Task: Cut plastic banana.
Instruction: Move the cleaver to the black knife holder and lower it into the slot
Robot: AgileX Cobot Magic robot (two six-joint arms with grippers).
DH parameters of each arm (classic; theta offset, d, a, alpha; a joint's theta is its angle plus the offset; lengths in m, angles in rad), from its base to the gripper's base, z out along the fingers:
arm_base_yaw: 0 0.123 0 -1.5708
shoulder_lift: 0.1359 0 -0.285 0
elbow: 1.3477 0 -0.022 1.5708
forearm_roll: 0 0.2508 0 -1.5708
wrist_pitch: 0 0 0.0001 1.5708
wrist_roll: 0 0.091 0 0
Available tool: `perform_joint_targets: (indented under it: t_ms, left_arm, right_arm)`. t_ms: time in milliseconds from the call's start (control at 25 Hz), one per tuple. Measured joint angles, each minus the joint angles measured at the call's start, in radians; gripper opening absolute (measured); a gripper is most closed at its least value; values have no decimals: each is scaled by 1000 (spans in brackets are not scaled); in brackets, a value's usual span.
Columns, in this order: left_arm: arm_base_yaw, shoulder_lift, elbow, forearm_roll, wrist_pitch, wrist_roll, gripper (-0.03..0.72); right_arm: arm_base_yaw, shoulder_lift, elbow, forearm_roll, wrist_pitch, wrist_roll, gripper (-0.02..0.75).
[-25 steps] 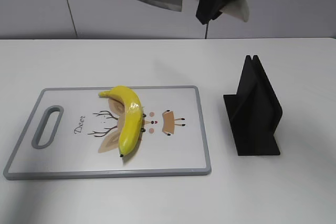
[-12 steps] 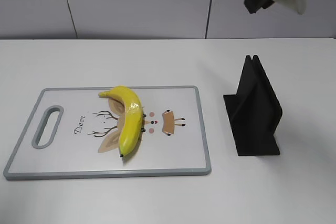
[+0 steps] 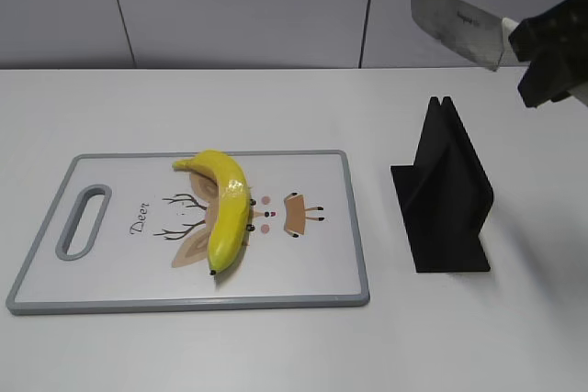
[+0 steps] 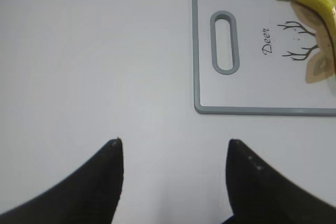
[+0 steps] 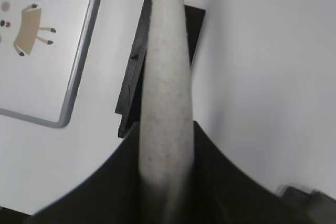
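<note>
Nearest the front edge of the table (image 3: 276,355), toward the left, lies the cutting board (image 3: 312,254), its long side running parallel to that edge and its handle slot at the left end. The banana (image 3: 227,213) rests on the board's middle, curved, 1 tip toward the back edge and the other toward the front, lying across the board's short axis so a blade coming down from the right could likely cross it squarely. It looks whole; no cut shows.

The left gripper (image 4: 173,150) hangs over bare table off the board's handle end, its 2 fingers spread apart and holding nothing, well clear of the banana, probably parked out of the knife's way.

Right of the board stands the black knife stand (image 3: 446,190), its slot empty.

Farthest back, high over the table's right rear corner, the right gripper (image 3: 549,60) is clenched on the pale handle of the knife (image 3: 457,23). The blade juts leftward, above and behind the stand, well apart from the banana. I judge the cutting stroke most likely already made: the knife is moving away from the board, back toward its stand.
</note>
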Motion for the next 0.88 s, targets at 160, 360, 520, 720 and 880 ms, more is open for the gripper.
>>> perform_joint_targets:
  t_ms: [160,360,520,720,880]
  left_arm:
    - [0,-178,51,-7,14,0,593]
    - [0,-369,91,-13,25,0,597]
    - [0,-426,110,-17,8,0,595]
    - [0,-423,141,-14,-53,1,593]
    - [0,-423,141,-14,-60,5,594]
  right_arm:
    - [0,-23,73,1,-16,20,167]
    - [0,-53,132,1,-48,57,167]
    - [0,-76,164,-1,-66,87,167]
    - [0,-98,212,-1,-74,96,167]
    - [0,-101,235,7,-75,107,167]
